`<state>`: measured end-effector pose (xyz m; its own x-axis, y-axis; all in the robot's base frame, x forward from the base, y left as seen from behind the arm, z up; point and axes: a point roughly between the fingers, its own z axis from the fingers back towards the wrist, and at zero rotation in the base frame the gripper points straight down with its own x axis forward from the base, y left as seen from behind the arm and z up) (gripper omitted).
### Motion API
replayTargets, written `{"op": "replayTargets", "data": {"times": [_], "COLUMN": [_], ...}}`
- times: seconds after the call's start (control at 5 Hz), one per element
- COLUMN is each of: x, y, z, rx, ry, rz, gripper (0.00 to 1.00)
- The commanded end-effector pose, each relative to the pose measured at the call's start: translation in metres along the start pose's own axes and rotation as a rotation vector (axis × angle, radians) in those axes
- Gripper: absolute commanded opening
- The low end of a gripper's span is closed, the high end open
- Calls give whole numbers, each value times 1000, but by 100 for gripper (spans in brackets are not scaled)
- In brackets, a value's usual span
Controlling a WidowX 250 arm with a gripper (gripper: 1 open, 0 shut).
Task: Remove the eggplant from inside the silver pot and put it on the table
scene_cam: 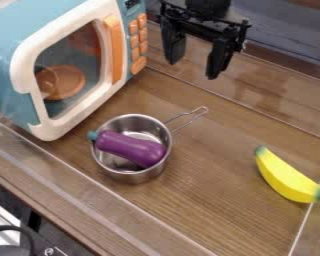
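Note:
The purple eggplant [131, 146] lies inside the silver pot [133, 168], its teal stem cap pointing left over the rim. The pot stands on the brown wooden table [216, 190], its wire handle reaching up and to the right. My black gripper [195, 52] hangs well above and behind the pot, near the microwave's right side. Its fingers are spread apart and hold nothing.
A toy microwave [69, 60] stands closed at the back left with an orange bowl [63, 82] inside. A yellow banana [288, 176] lies at the right by the clear plastic edging wall [307, 215].

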<state>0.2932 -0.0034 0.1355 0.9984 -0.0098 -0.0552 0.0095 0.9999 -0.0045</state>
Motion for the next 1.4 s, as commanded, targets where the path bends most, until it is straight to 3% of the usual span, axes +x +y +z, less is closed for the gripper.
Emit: {"op": "replayTargets", "data": {"times": [0.0, 0.2, 0.4, 0.6, 1.0, 1.2], "x": [-15, -35, -53, -59, -50, -57], "y": [5, 19, 23, 21, 34, 30], "z": [-26, -47, -50, -50, -47, -51], "rx": [-1, -2, 22, 33, 52, 54], "ry": [77, 116, 98, 90, 77, 72], "rz": [-122, -334, -501, -528, -594, -569], "gripper": [100, 100, 100, 100, 100, 100]}}
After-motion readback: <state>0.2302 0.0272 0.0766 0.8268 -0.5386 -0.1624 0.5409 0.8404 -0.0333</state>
